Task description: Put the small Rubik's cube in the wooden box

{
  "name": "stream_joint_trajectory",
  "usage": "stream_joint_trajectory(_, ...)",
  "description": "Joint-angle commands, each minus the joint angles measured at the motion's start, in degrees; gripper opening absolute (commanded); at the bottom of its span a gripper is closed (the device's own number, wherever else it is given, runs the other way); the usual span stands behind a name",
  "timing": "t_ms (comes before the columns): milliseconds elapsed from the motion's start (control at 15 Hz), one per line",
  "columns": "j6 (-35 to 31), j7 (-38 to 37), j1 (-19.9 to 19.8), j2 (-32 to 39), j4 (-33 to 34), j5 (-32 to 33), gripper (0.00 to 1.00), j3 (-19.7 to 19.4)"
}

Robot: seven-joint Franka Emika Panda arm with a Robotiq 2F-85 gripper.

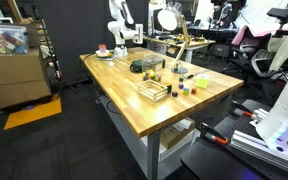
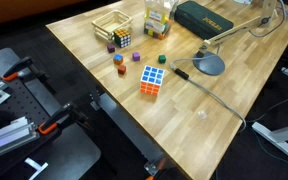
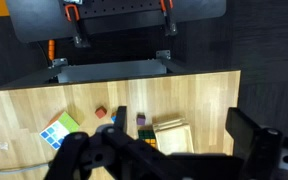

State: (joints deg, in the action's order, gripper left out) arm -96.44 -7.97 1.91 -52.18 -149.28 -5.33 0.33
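Observation:
The small Rubik's cube sits on the table against the side of the wooden box, a shallow pale box. In the wrist view the cube is just left of the box, partly behind my gripper's body. My gripper is open and empty, high above the table, with its fingers spread either side of the box. The box also shows in an exterior view, with another robot's arm raised at the table's far end.
A large Rubik's cube lies nearer the table's edge. Small purple, orange, blue and green blocks lie around. A lamp base, a dark case and a clear container stand beyond.

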Motion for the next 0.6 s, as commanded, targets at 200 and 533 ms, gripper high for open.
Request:
stream_joint_trajectory(200,-3.91,0.93,-1.53,3.77,-0.48,0.57,1.00,1.04)
stream_joint_trajectory(533,-12.54,-1.39,-3.30,15.61,-0.79,2.93,1.00,1.25)
